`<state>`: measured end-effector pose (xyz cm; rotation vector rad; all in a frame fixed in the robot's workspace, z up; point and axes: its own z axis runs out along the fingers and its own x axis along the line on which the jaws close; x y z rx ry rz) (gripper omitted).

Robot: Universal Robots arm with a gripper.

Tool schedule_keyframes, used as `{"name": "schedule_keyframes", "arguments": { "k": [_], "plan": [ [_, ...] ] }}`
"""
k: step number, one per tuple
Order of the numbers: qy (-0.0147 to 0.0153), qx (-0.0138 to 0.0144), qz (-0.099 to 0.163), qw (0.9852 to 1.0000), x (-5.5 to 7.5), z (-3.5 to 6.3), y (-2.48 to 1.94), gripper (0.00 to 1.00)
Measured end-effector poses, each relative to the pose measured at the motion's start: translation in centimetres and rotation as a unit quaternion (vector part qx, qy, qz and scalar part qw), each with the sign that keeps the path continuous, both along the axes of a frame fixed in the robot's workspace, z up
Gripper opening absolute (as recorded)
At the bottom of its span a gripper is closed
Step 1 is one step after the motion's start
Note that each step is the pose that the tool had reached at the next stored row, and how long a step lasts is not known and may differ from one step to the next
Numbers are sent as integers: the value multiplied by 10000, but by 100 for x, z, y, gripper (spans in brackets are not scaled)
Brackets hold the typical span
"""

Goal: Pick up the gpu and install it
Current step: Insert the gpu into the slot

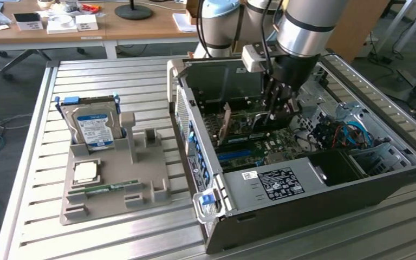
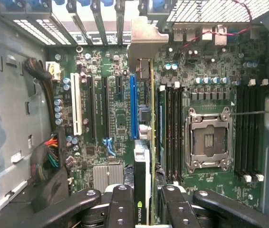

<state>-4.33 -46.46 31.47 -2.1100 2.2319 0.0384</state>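
The gpu [image 2: 144,156] shows edge-on in the wrist view: a thin black card with a greenish-yellow board edge and a silver bracket at its far end. It is held upright over the motherboard [image 2: 106,118], just beside the long blue slot [image 2: 133,107]. My gripper [image 2: 146,206] is shut on the card, one black finger [image 2: 121,204] on each side. In the exterior view the gripper [image 1: 277,111] reaches down into the open computer case [image 1: 266,184], with the gpu [image 1: 255,122] standing on edge below it near the case's rear wall.
A grey holder tray [image 1: 114,200] at the exterior view's left carries a silver hard drive [image 1: 92,127], a processor chip [image 1: 85,171] and a green memory stick [image 1: 110,187]. Inside the case are an empty processor socket [image 2: 206,140], memory slots [image 2: 172,128] and a cable bundle [image 2: 49,159].
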Motion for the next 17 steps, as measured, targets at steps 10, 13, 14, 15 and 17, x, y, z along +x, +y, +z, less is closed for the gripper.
{"name": "schedule_keyframes", "arguments": {
  "k": [10,13,14,15,17],
  "plan": [
    [0,-1,0,10000,-20,-170,0,27],
    [0,-1,0,10000,-24,-218,0,27],
    [1,-2,0,10000,-25,-220,-1,27],
    [1,-2,0,10000,-26,-221,-2,27],
    [0,-2,0,10000,-30,-222,-13,27]
  ]
}}
